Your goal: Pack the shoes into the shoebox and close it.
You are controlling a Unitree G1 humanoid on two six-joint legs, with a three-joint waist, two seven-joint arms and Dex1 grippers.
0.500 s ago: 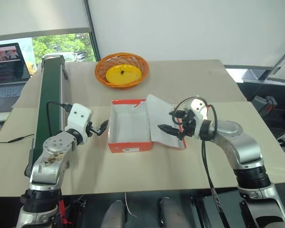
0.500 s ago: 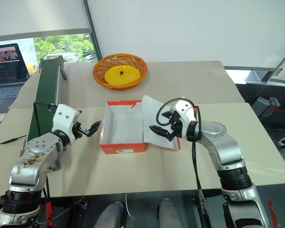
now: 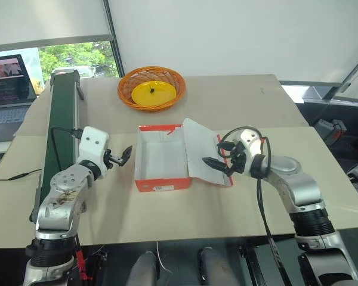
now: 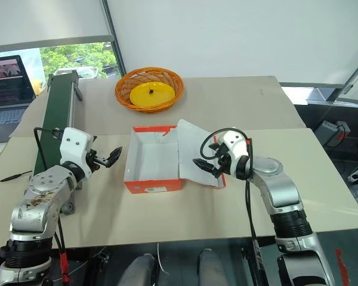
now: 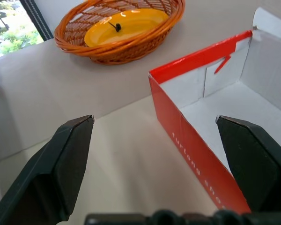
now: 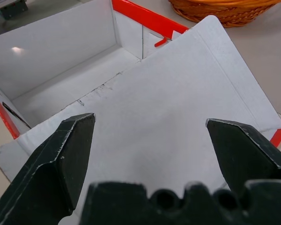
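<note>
The shoebox (image 3: pixel 162 185) stands open at the table's middle, red-orange outside and white inside, with nothing in it. Its lid (image 3: pixel 201 149) lies folded out to the right, white underside up. My left gripper (image 3: pixel 126 156) hovers open just left of the box's left wall (image 5: pixel 192 140), pointing at it without touching. Over the lid hangs my right gripper (image 3: pixel 213 156), also open; in the right wrist view its fingers (image 6: pixel 65 154) straddle the lid's white surface (image 6: pixel 178 93). The shoes are out of view.
A round orange wicker basket (image 3: pixel 151 87) with a yellow disc in it sits at the back of the table. A long green conveyor (image 3: pixel 59 128) runs along the left side. A laptop (image 3: pixel 9 80) stands far left.
My left gripper has drawn back a little to the left, away from the box wall. The right gripper stays over the lid, almost unmoved. Both remain open.
</note>
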